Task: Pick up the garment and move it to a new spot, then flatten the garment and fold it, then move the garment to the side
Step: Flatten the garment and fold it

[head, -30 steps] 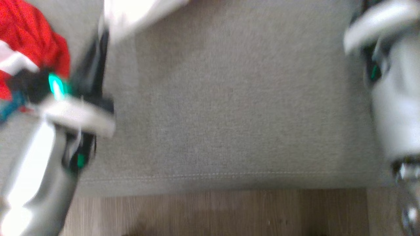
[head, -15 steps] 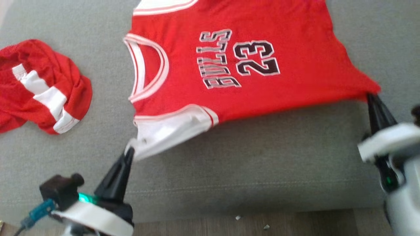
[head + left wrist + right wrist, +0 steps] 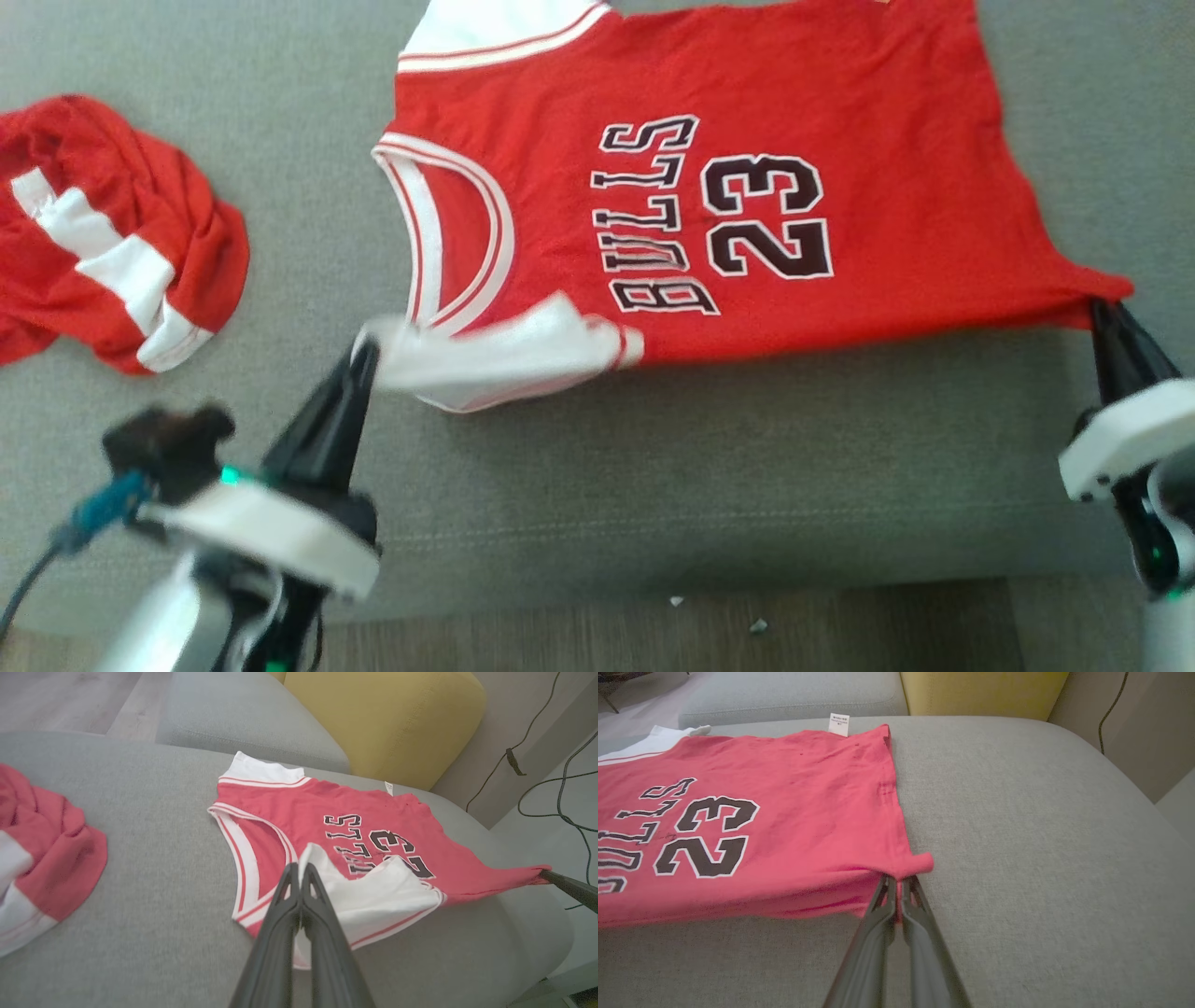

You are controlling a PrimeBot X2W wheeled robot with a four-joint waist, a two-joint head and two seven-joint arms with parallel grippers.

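Note:
The garment [image 3: 747, 112] is a red sleeveless jersey with white trim and dark "BULLS 23" lettering, spread across a grey cushion [image 3: 653, 448]. My left gripper [image 3: 366, 347] is shut on its white-edged near shoulder strap [image 3: 373, 896], which is lifted and folded over. My right gripper [image 3: 1102, 308] is shut on the near hem corner [image 3: 915, 863], pulling it to a point. In the left wrist view the garment [image 3: 308, 807] lies ahead of the shut left gripper [image 3: 299, 870]. The right wrist view has the garment [image 3: 794, 788] stretching left from the right gripper [image 3: 899, 879].
A second crumpled red and white garment [image 3: 103, 233] lies at the cushion's left side. A yellow cushion [image 3: 387, 714] and another grey cushion [image 3: 243, 714] sit beyond. Wood floor [image 3: 653, 635] runs along the near edge. Cables [image 3: 560, 788] hang at the right.
My grippers drew the jersey back toward the near edge, bringing it into view. My left gripper has carried the white shoulder strap up and inward over the jersey. The right gripper keeps its grip on the hem corner.

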